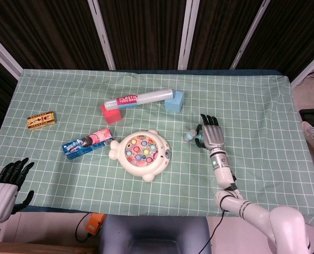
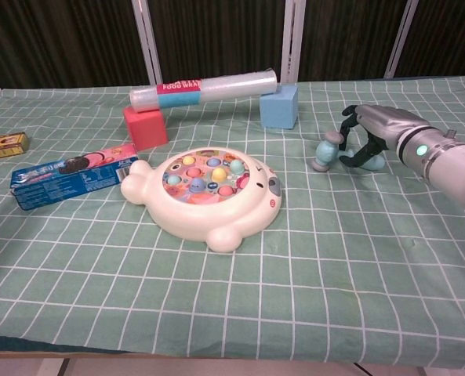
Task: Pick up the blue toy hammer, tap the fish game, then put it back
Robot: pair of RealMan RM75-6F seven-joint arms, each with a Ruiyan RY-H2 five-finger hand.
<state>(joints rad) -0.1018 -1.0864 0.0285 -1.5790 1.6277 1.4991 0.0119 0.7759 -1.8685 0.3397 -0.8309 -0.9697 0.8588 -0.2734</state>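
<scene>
The blue toy hammer (image 1: 190, 136) lies on the green checked cloth, right of the white fish game (image 1: 142, 151). In the chest view its head (image 2: 326, 151) points left and its handle runs right, under my right hand (image 2: 377, 129). My right hand (image 1: 212, 135) arches over that handle, fingers curved above it and thumb down by the hammer's head. I see no closed grip, and the hammer rests on the cloth. The fish game (image 2: 208, 192) sits mid-table, untouched. My left hand (image 1: 6, 185) hangs off the table's near left corner, fingers spread and holding nothing.
A plastic-wrap roll (image 1: 139, 98) bridges a red block (image 1: 110, 114) and a blue block (image 1: 174, 100) behind the fish game. A cookie pack (image 1: 88, 143) and a small yellow box (image 1: 41, 120) lie at the left.
</scene>
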